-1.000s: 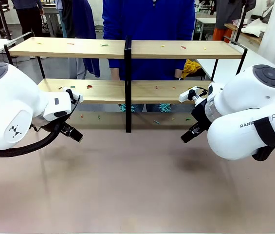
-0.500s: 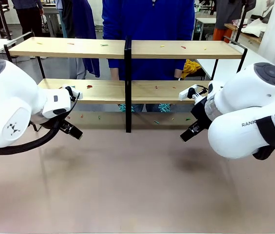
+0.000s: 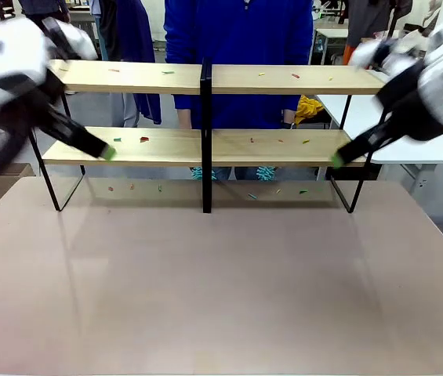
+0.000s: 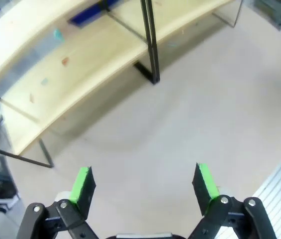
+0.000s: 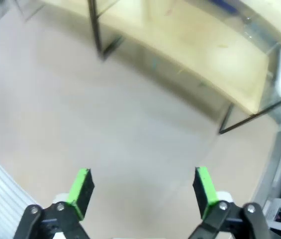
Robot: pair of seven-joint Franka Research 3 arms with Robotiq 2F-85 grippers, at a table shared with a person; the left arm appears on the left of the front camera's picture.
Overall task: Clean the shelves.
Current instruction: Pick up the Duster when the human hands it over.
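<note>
The shelves (image 3: 205, 78) stand across the far side of the table, two light wooden boards on a black frame with a centre post (image 3: 205, 133). Small coloured scraps (image 3: 143, 139) lie on both boards and on the table under them. My left gripper (image 3: 105, 153) is blurred, hanging in front of the lower board's left end. My right gripper (image 3: 337, 160) is blurred by the lower board's right end. In the left wrist view my left gripper (image 4: 144, 183) stands open and empty above the table, the shelves (image 4: 80, 55) beyond. My right gripper (image 5: 141, 185) is likewise open and empty, with the shelves (image 5: 205, 45) ahead.
A person in a blue top (image 3: 241, 31) stands behind the shelves. The brown table top (image 3: 221, 290) stretches bare in front of the shelves. A white table (image 3: 417, 117) adjoins at the right. More scraps (image 3: 252, 196) lie on the table beneath the lower board.
Both arms have swung up and outward from low over the table to the height of the shelves, now blurred with motion. Both grippers stay open.
</note>
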